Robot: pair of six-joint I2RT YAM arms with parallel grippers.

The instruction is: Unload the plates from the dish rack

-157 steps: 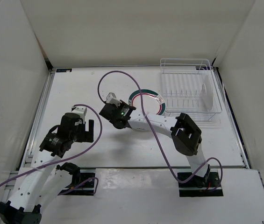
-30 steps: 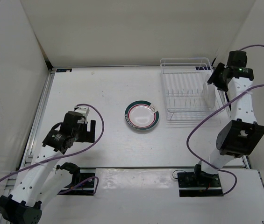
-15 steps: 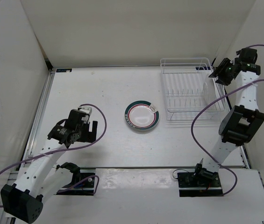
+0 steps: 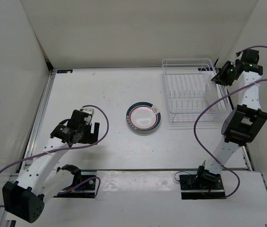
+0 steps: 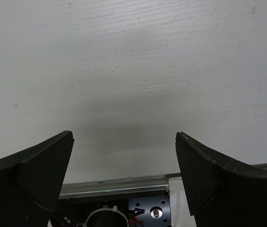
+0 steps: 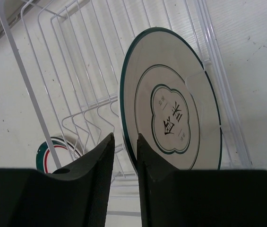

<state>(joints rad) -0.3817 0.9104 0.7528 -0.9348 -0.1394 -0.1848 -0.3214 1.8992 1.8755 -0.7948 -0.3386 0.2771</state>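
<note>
Your target is the round white plate with the thin dark rim and the dark-outlined centre motif [image 6: 171, 118]. It stands upright on edge in the white wire dish rack [image 4: 190, 99], with the rack's wires behind it and along its side. In the overhead view it is hard to make out among the wires.

The right gripper [image 6: 124, 138] is at that plate's edge, and its two dark fingers [image 6: 93, 179] stand one on each side of the rim with the rim running down into the slot between them. The jaws are close together. The finger on the plate's face looks to be against it, but a sliver of light shows on the other side, so you cannot tell whether the rim is pinched. From above, this gripper sits at the rack's far right corner, with the right arm reaching up along the right wall.

The second round white plate, the one with the green-and-red rim band [image 4: 143, 118], lies flat on the white table [image 4: 100, 90], just left of the rack and apart from it.

The left gripper [image 5: 124, 135] hangs low over bare table on the left side, well away from both plates. Its jaws are spread wide with nothing between them. A purple cable [image 4: 204, 118] loops beside the right arm.
</note>
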